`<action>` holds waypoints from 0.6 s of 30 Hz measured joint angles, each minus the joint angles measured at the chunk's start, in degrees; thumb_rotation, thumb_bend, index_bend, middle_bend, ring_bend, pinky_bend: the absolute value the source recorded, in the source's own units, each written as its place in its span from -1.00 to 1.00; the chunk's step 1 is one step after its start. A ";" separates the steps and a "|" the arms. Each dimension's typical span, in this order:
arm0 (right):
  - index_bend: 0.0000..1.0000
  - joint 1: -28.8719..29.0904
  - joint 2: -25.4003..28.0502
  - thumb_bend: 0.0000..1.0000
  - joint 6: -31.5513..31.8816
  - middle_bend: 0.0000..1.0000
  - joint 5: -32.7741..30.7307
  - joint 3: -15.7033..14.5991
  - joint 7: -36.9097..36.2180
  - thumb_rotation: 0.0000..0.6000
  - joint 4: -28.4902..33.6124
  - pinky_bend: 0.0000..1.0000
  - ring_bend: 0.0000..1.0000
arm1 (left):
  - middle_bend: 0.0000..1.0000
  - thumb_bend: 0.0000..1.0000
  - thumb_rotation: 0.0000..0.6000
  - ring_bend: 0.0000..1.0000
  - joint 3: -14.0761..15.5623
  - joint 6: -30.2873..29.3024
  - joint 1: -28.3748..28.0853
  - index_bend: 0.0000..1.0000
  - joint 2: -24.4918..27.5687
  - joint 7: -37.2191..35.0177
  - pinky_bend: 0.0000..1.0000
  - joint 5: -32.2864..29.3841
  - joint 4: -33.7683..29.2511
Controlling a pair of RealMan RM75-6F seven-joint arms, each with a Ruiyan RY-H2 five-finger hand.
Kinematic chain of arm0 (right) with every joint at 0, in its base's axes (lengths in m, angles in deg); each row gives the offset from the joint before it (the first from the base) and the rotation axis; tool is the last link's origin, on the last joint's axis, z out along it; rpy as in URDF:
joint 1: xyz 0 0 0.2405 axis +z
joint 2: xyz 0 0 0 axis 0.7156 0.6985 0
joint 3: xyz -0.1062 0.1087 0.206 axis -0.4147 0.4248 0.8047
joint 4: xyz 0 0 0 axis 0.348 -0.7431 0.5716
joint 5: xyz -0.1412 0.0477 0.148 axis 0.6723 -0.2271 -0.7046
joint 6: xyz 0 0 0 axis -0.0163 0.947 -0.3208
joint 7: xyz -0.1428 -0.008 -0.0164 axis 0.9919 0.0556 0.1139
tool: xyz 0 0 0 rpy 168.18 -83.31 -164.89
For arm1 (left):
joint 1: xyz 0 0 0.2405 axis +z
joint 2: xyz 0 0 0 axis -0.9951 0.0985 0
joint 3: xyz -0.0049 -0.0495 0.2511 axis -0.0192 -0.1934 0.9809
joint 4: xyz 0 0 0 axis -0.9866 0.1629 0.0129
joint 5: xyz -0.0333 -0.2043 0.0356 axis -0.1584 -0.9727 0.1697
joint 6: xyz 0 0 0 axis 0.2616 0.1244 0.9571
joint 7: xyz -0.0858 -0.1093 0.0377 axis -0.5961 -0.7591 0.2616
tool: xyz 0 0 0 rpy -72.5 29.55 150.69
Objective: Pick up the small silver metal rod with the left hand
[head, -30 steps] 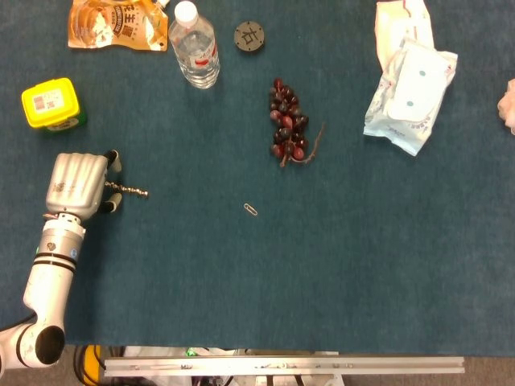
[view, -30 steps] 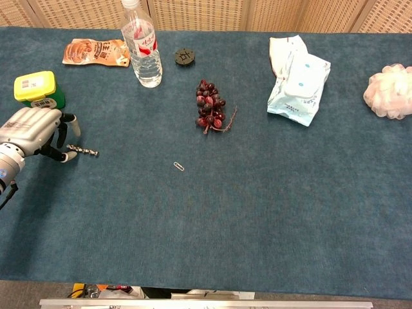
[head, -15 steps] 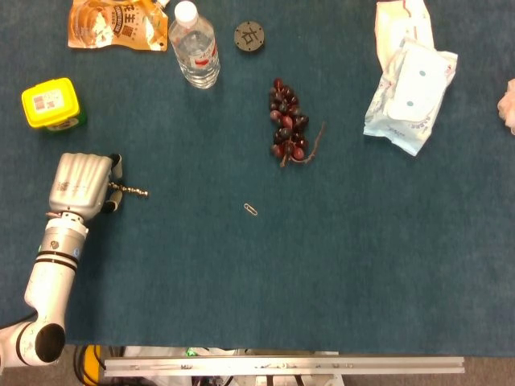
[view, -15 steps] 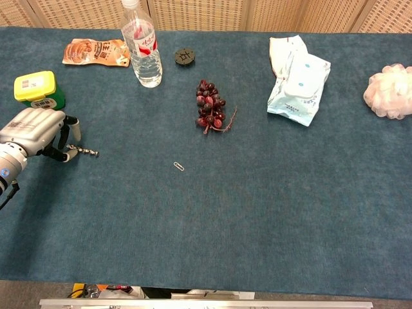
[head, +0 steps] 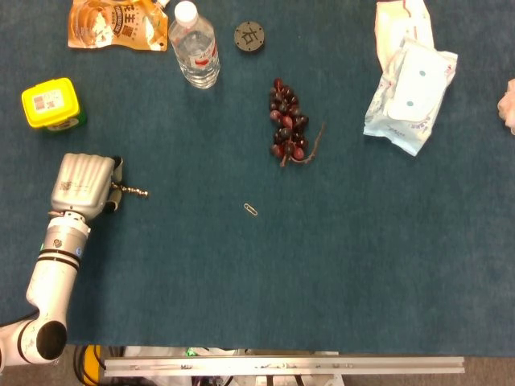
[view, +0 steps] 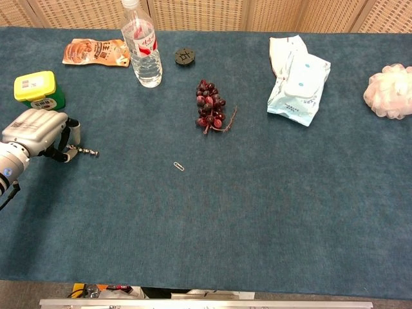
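Observation:
The small silver metal rod (head: 132,192) (view: 85,152) lies at the left of the blue table, pointing right. My left hand (head: 83,183) (view: 37,132) sits over its left end, fingers curled down around it. The rod's left end is hidden between the fingers, and its right part sticks out. It appears pinched between thumb and fingers, still at table level. My right hand is in neither view.
A yellow-lidded jar (head: 52,104) stands just behind the left hand. Further back are a snack packet (head: 117,22), a water bottle (head: 194,47) and a dark round disc (head: 249,37). Grapes (head: 288,123), a paper clip (head: 251,209), a wipes pack (head: 409,88) lie to the right.
The left hand's fingers have closed in on the rod's left end, and the hand has shifted slightly right. The rod now shows shorter beyond the fingers.

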 measured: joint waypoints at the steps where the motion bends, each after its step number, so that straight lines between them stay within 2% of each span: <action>1: -0.22 0.01 -0.02 -0.43 -0.04 -0.17 -0.01 0.00 -0.03 1.00 -0.06 -0.19 -0.33 | 0.35 -0.30 1.00 0.36 0.03 0.06 -0.09 -0.03 0.03 0.27 0.45 -0.18 -0.05; 18: -0.22 -0.20 -0.39 -0.43 0.05 -0.17 -0.20 0.05 -0.81 1.00 -1.00 -0.19 -0.33 | 0.35 -0.30 1.00 0.36 0.76 0.53 -1.35 -0.03 0.02 2.92 0.45 -3.37 -0.73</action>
